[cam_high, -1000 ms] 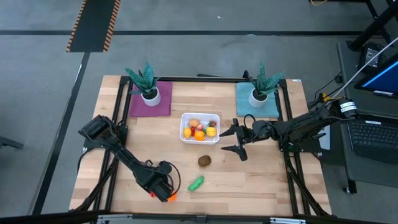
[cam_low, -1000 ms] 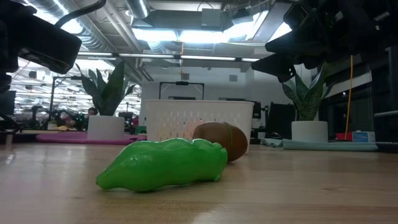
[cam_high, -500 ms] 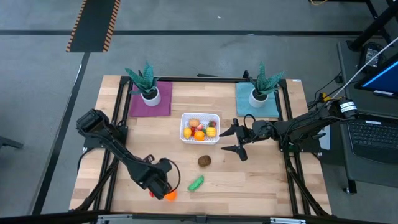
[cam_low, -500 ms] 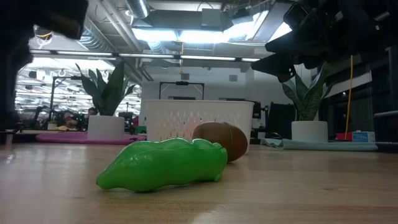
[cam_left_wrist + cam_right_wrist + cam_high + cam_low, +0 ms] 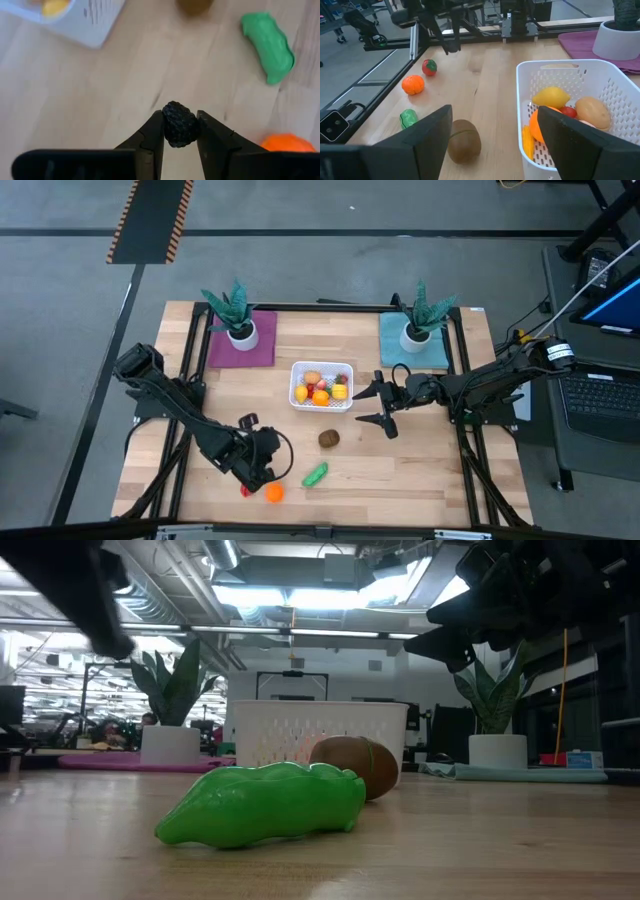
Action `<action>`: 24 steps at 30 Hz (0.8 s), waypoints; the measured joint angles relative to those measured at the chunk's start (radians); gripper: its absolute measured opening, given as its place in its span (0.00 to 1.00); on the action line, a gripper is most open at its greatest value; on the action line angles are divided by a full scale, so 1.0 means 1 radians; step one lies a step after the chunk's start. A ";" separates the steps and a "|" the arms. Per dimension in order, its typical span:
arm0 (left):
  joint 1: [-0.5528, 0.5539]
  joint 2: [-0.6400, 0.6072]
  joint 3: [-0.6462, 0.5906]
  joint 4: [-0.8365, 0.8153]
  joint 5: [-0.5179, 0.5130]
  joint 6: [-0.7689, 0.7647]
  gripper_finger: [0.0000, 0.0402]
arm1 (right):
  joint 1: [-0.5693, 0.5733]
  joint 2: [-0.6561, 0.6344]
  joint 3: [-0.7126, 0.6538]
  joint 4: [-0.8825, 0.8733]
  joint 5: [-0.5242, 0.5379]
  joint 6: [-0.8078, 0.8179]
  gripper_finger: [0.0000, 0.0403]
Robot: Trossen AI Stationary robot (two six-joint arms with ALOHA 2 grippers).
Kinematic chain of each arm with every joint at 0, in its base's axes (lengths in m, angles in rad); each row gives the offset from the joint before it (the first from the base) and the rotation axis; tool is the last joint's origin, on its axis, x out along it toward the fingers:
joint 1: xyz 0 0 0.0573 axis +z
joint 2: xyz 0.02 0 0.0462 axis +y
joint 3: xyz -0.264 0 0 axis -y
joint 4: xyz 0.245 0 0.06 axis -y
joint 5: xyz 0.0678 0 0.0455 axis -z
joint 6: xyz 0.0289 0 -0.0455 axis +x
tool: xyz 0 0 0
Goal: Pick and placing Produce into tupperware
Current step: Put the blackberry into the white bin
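Bare wood lies open between my left gripper (image 5: 180,131), near the table's (image 5: 420,475) front edge, and the tupperware (image 5: 322,385) at mid-table. I clench a small black bumpy piece (image 5: 178,123); my right gripper (image 5: 381,403) waits spread beside the tupperware.

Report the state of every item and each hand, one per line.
left hand: shut on the dark berry, above the table
dark berry: gripped by the left hand
right hand: open, empty, beside the tupperware
tupperware: upright, partly filled with produce
kiwi: lying on the table
green piece: lying on the table
orange piece: on the table
red piece: on the table
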 joint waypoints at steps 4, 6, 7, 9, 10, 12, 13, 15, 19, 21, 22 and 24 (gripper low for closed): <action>0.031 0.000 -0.002 0.087 -0.018 0.119 0.20 | 0.000 0.000 0.000 0.000 -0.001 0.003 0.73; 0.047 0.000 -0.028 0.201 -0.042 0.208 0.20 | 0.000 0.000 0.000 0.000 -0.015 0.004 0.73; 0.054 0.000 -0.046 0.256 -0.053 0.255 0.20 | 0.000 0.000 0.000 0.000 -0.028 0.004 0.73; 0.071 0.000 -0.090 0.384 -0.065 0.342 0.20 | 0.000 -0.001 0.000 0.000 -0.051 0.003 0.73; 0.080 0.000 -0.116 0.458 -0.069 0.375 0.20 | 0.000 -0.003 0.000 -0.001 -0.059 0.003 0.73; 0.098 0.000 -0.181 0.603 -0.071 0.443 0.20 | 0.000 -0.006 0.000 0.003 -0.062 0.002 0.73; 0.106 -0.002 -0.214 0.673 -0.072 0.477 0.20 | 0.000 -0.009 0.000 0.001 -0.062 0.002 0.73; 0.123 -0.014 -0.281 0.826 -0.076 0.538 0.20 | 0.000 -0.017 -0.007 0.003 -0.062 0.000 0.73; 0.148 -0.060 -0.407 1.074 -0.092 0.641 0.20 | 0.000 -0.042 -0.050 0.052 -0.061 -0.025 0.73; 0.157 -0.096 -0.464 1.171 -0.096 0.687 0.20 | 0.000 -0.055 -0.086 0.132 -0.043 -0.040 0.73; 0.160 -0.113 -0.490 1.221 -0.096 0.705 0.20 | 0.000 -0.058 -0.104 0.173 -0.032 -0.052 0.73; 0.168 -0.143 -0.543 1.302 -0.095 0.739 0.20 | 0.000 -0.060 -0.137 0.224 -0.024 -0.074 0.73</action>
